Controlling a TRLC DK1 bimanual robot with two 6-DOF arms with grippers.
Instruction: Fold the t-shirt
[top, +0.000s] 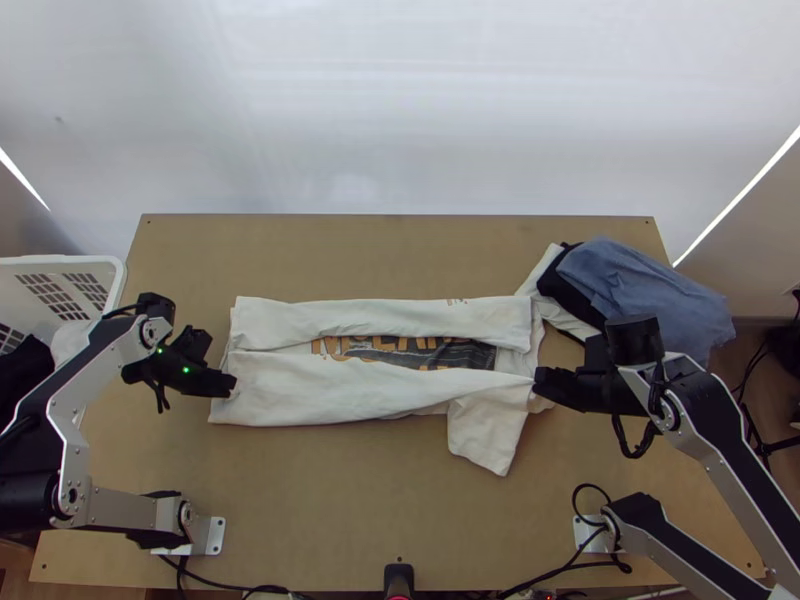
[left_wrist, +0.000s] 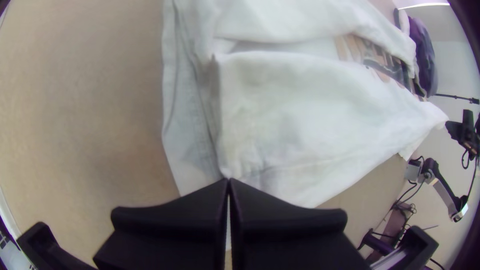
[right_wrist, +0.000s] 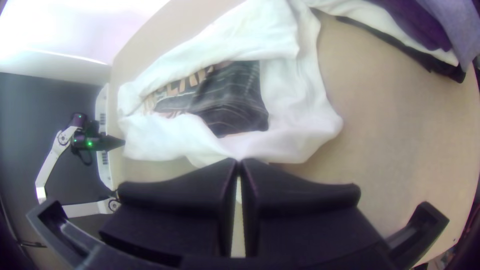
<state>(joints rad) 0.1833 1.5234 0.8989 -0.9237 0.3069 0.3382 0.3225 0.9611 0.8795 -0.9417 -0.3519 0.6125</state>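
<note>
A white t-shirt (top: 300, 385) with a dark print lies lengthwise across the table, its far and near sides folded inward over the print; one sleeve sticks out at the near right. My left gripper (top: 232, 386) is at the shirt's near left corner. Seen in the left wrist view, the left gripper (left_wrist: 228, 181) is shut on the cloth (left_wrist: 300, 115) at a folded corner. My right gripper (top: 540, 382) holds the near folded edge close to the sleeve. In the right wrist view the right gripper (right_wrist: 238, 161) is shut on the white cloth (right_wrist: 170, 137).
A pile of blue and black clothes (top: 640, 290) lies at the table's far right, with a white cloth beside it near the shirt's far right end. A white basket (top: 115, 268) with clothes stands at the left edge. Bare tabletop (top: 380, 500) stretches nearer than the shirt.
</note>
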